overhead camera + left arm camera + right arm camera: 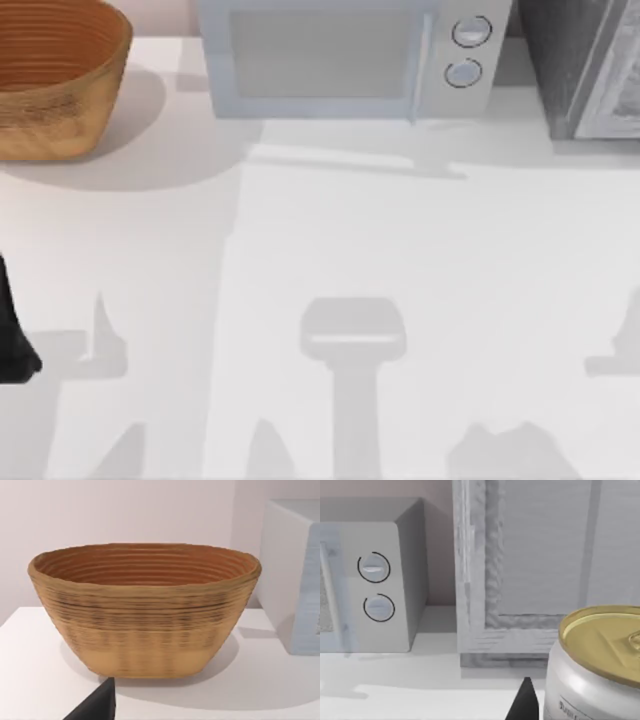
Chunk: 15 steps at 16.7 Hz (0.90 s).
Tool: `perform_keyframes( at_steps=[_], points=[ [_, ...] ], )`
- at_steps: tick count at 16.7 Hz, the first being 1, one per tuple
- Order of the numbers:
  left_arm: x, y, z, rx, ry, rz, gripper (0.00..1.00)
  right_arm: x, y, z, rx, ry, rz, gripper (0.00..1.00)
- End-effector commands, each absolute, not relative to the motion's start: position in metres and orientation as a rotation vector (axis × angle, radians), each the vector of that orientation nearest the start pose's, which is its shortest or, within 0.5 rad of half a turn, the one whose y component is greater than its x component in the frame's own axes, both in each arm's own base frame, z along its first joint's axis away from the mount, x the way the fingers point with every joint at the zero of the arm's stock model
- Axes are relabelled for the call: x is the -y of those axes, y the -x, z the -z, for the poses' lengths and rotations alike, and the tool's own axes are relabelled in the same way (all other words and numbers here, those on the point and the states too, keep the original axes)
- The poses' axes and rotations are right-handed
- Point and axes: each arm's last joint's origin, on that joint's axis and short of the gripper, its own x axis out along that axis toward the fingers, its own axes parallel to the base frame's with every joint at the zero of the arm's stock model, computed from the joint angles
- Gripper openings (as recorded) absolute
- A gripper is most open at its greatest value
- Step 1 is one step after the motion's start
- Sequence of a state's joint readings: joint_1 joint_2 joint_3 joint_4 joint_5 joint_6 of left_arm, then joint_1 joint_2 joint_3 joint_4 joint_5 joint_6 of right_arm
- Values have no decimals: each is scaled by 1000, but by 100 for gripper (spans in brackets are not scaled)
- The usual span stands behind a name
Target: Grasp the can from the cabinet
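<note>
Can is held tilted in right hand just before cabinet door.

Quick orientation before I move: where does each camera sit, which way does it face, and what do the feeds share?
Top view: above the table, looking down at basket, microwave, cabinet; a dark piece of the left arm at its left edge.
Left wrist view: low on the left arm, facing the basket; dark hand tip.
Right wrist view: low on the right arm, facing cabinet door, microwave knobs, can; dark hand tip.
Shared: the microwave appears in all three.
</note>
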<state>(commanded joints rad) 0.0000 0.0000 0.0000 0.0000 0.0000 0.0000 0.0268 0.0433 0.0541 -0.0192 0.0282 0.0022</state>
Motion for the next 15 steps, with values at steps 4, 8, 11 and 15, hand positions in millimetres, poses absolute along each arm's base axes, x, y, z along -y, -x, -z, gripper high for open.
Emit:
perform_keyframes(
  at_steps=[4, 8, 11, 15],
  points=[
    [1, -106, -160, 0, 0, 0, 100, 1, -106, -160, 0, 0, 0, 0],
    [1, -106, -160, 0, 0, 0, 100, 1, -106, -159, -9, -2, -2, 0],
    [1, -106, -160, 0, 0, 0, 100, 0, -108, -162, -14, 1, -26, 0],
    [1, -106, -160, 0, 0, 0, 100, -2, -118, -176, -18, 4, -91, 0]
  ],
)
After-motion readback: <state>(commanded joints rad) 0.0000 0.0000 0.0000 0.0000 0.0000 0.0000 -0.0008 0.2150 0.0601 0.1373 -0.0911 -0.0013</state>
